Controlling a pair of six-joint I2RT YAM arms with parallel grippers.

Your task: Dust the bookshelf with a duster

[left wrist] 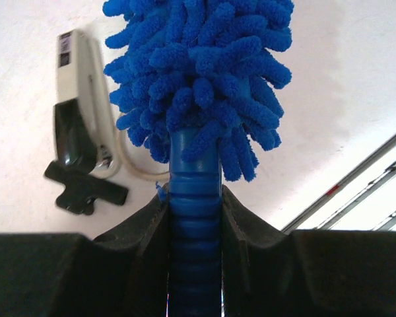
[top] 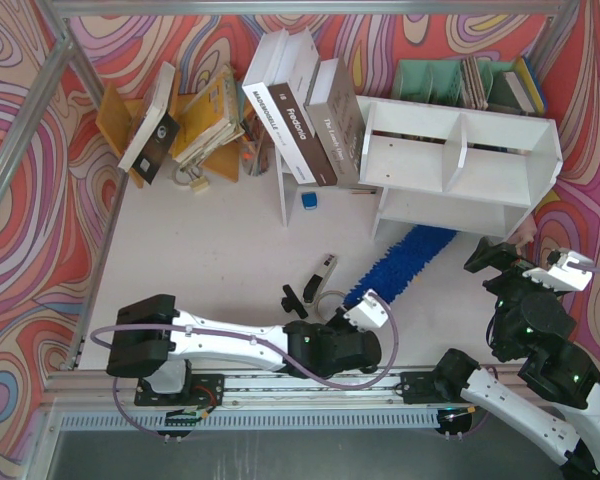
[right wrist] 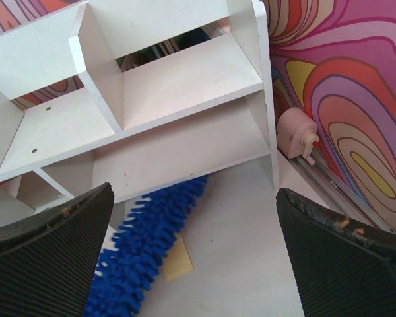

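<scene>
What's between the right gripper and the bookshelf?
Between the right gripper and the bookshelf: the duster head and a small yellow scrap, otherwise bare table, in the right wrist view.

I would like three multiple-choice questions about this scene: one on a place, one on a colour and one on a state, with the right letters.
1. Where does the duster head lie?
A. on the table, before the bookshelf
B. inside the bookshelf
C. on top of the bookshelf

2. What colour is the duster?
A. red
B. blue
C. white

3. How is the left gripper?
A. open and empty
B. shut on the duster's handle
C. out of view

Answers: 1 A, the top view shows the head on the table, its tip at the shelf's foot; 2 B, its shaggy strands are bright blue; 3 B, the jaws clamp the handle in the left wrist view.
</scene>
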